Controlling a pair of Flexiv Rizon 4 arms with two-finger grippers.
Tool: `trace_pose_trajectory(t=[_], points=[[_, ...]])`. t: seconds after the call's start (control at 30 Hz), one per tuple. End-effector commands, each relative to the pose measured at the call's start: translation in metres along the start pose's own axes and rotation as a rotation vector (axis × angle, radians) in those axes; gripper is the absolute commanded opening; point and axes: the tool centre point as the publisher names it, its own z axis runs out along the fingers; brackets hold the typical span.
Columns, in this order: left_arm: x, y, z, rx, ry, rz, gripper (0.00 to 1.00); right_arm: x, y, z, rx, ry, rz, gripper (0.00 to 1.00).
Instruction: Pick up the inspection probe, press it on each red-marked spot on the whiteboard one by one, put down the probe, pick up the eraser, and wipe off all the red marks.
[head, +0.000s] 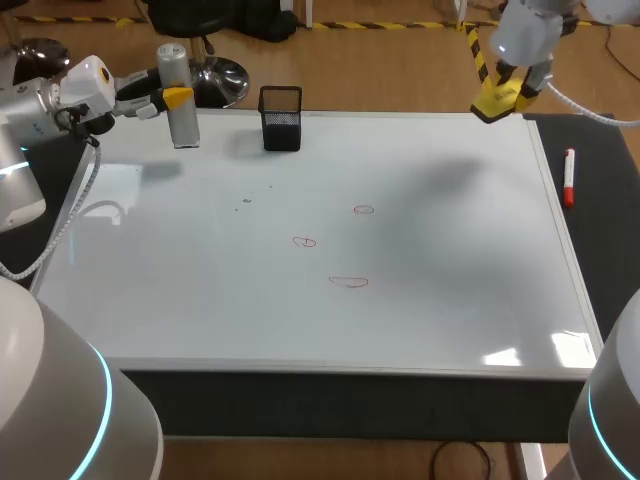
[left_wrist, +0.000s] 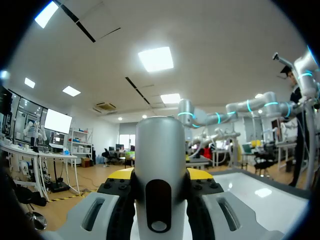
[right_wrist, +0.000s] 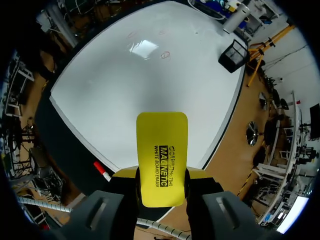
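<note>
Head view: holding the inspection probe (head: 183, 125) upright in the left gripper (head: 172, 98), jaws closed on it, over the far left corner of the whiteboard (head: 450, 300), beside a mesh cup (head: 281, 118). Holding the eraser (head: 492, 106) in the right gripper (head: 512, 88), above the far right corner. Three red marks (head: 348, 282) mid-board, unwiped.

Left wrist view: clamped on the probe from both sides.

Right wrist view: pinched shut on the eraser, board ahead.

Probably between probing and wiping. Next: keep holding the probe, lower the eraser flat onto the far right mark.
</note>
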Motion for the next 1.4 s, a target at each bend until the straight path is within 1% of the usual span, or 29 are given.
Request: trace_pose_trajectory(t=[0.03, 0.17, 0.3, 0.37, 0.43, 0.53, 0.63, 0.7, 0.73, 0.77, 0.87, 0.93, 1.0, 1.07, 1.13, 1.2, 1.23, 1.3, 1.33, 1.4], points=[[0.0, -0.001, 0.0, -0.001, -0.001, 0.001, 0.0, -0.002, 0.032, -0.005, 0.022, 0.014, -0.056, 0.0], [0.0, -0.001, 0.0, -0.001, -0.001, 0.001, 0.0, -0.001, 0.063, -0.008, 0.017, 0.028, -0.132, 0.0], [0.0, -0.001, 0.0, -0.001, -0.001, 0.001, 0.0, 0.0, 0.098, -0.008, 0.006, 0.024, -0.203, 0.0], [0.0, -0.001, 0.0, -0.001, -0.001, 0.001, 0.0, 0.0, 0.115, -0.005, -0.022, 0.021, -0.236, 0.0], [0.0, -0.001, 0.0, -0.001, -0.001, 0.001, 0.0, 0.0, 0.13, 0.0, -0.027, 0.037, -0.27, 0.0], [0.0, -0.001, 0.0, -0.001, -0.001, 0.001, 0.0, 0.001, 0.154, 0.007, -0.045, 0.036, -0.315, 0.0], [0.0, -0.001, 0.0, -0.001, -0.001, 0.001, 0.0, 0.002, 0.182, 0.012, -0.059, 0.021, -0.352, 0.0], [0.0, -0.001, 0.0, -0.001, -0.001, 0.001, 0.0, 0.004, 0.204, 0.017, -0.078, 0.004, -0.377, 0.0], [0.0, -0.001, 0.0, -0.001, -0.001, 0.001, 0.0, 0.004, 0.21, 0.018, -0.08, 0.003, -0.385, 0.0], [0.0, -0.001, 0.0, -0.001, -0.001, 0.001, 0.0, 0.005, 0.223, 0.022, -0.093, -0.004, -0.399, 0.0], [0.0, -0.001, 0.0, -0.001, -0.001, 0.001, 0.0, 0.005, 0.25, 0.033, -0.111, -0.006, -0.43, 0.0], [0.0, -0.001, 0.0, -0.001, -0.001, 0.001, 0.0, 0.005, 0.267, 0.04, -0.112, 0.007, -0.452, 0.0], [0.0, -0.001, 0.0, -0.001, -0.001, 0.001, 0.0, 0.004, 0.283, 0.047, -0.133, 0.018, -0.478, 0.0], [0.0, -0.001, 0.0, -0.001, -0.001, 0.001, 0.0, 0.003, 0.296, 0.056, -0.149, 0.033, -0.502, 0.0], [0.0, -0.001, 0.0, -0.001, -0.001, 0.001, 0.0, 0.001, 0.306, 0.066, -0.139, 0.057, -0.525, 0.0], [0.0, -0.001, 0.0, -0.001, -0.001, 0.001, 0.0, -0.002, 0.314, 0.072, -0.153, 0.058, -0.534, 0.0], [0.0, -0.001, 0.0, -0.001, -0.001, 0.001, 0.0, -0.003, 0.318, 0.075, -0.144, 0.075, -0.551, 0.0], [0.0, -0.001, 0.0, -0.001, -0.001, 0.001, 0.0, -0.006, 0.325, 0.08, -0.148, 0.077, -0.564, 0.0], [0.0, -0.001, 0.0, -0.001, -0.001, 0.001, 0.0, -0.007, 0.328, 0.083, -0.117, 0.098, -0.584, 0.0], [0.0, -0.001, 0.0, -0.001, -0.001, 0.001, 0.0, -0.009, 0.335, 0.09, -0.111, 0.104, -0.599, 0.0]])
